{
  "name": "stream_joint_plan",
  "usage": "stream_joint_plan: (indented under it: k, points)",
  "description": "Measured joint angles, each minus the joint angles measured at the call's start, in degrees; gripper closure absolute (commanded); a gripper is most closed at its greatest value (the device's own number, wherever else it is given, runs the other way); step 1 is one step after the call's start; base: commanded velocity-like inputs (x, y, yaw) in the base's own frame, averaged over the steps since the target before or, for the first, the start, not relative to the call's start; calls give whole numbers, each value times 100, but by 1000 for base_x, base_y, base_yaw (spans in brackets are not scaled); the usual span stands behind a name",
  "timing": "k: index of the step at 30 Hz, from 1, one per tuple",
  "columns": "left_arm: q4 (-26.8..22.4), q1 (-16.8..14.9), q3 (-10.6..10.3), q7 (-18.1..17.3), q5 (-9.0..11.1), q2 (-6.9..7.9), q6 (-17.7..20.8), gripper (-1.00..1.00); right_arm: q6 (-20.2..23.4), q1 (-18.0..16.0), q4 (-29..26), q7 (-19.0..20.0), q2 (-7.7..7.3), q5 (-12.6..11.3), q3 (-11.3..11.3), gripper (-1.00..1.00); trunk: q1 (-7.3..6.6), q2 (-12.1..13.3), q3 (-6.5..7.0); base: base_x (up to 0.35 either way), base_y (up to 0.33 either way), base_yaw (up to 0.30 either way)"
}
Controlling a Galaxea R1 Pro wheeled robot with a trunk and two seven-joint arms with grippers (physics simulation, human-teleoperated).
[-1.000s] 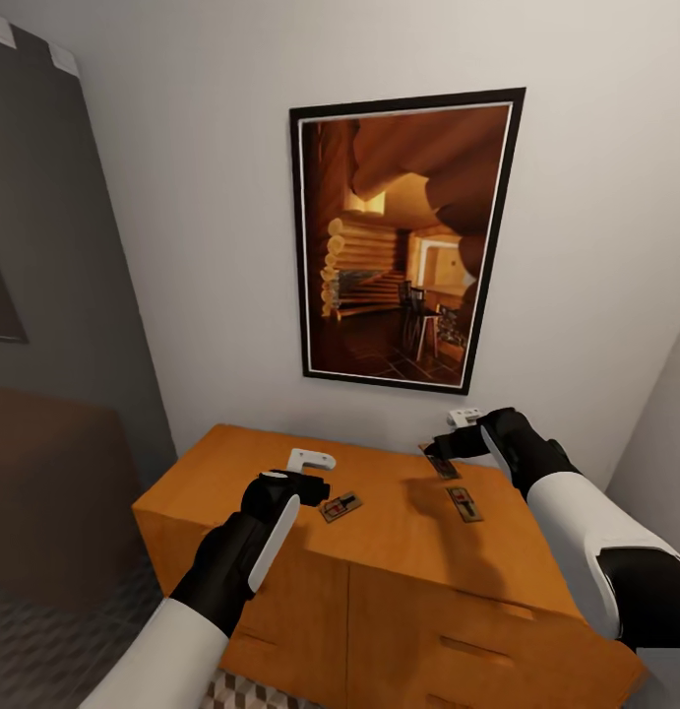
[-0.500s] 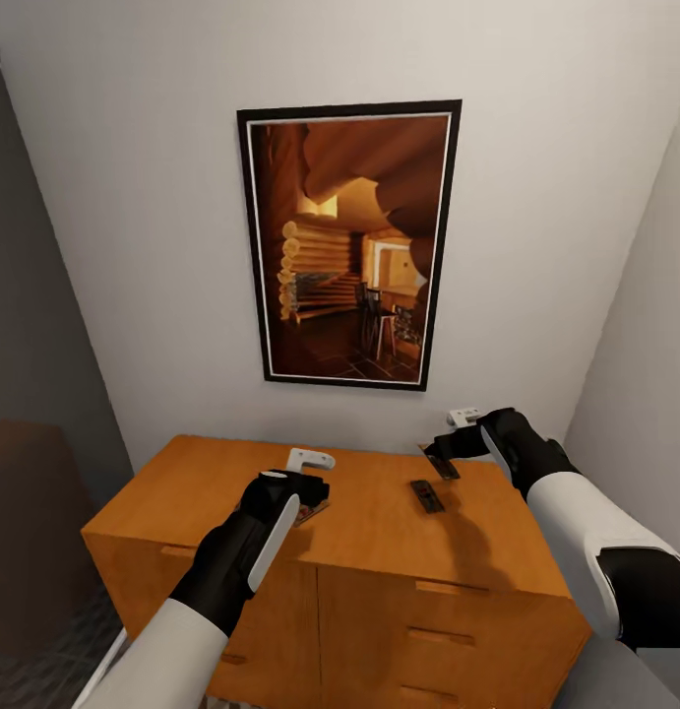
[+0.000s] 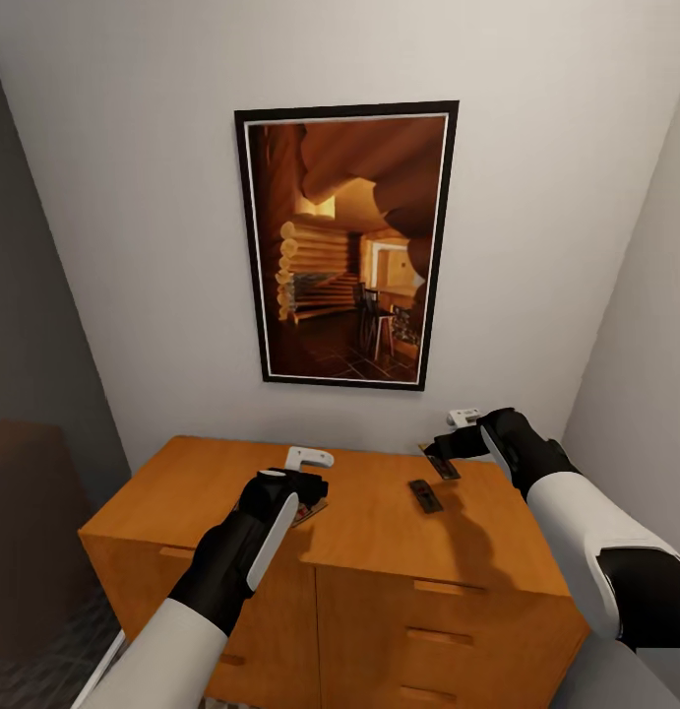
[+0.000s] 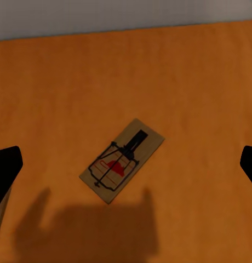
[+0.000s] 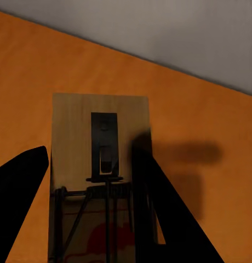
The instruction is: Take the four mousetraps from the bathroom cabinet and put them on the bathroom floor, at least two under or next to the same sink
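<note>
Wooden mousetrap (image 4: pixel 121 160) lay flat on the cabinet (image 3: pixel 379 537) top near its front edge, long axis slanted, directly beneath the wide-open left pincer (image 3: pixel 302 484). Right pincer (image 3: pixel 440 451), at the back edge, straddled another mousetrap (image 5: pixel 99 159), also spread.

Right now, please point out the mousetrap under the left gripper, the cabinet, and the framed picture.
mousetrap (image 4: pixel 121 160), left wrist view, middle of its wooden board.
cabinet (image 3: pixel 379 522), head view, bare part of its top.
framed picture (image 3: pixel 345 246), head view, middle of the image.
</note>
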Motion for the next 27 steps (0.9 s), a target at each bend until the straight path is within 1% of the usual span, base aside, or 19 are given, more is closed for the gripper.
stream_joint_plan:
  k: [6,9,27]
  points:
    - [-1,0,0,-18,-6,0,1,-100,0,0,0,0,0,0,-3,100,0,0,0,0,11,0]
    - [0,0,-3,-21,-5,0,2,-100,-2,0,0,1,-1,0,-2,100,0,0,0,0,144,0]
    - [0,-1,-6,-14,-16,0,2,-100,-3,1,3,-7,-1,0,2,100,0,0,0,0,258,0]
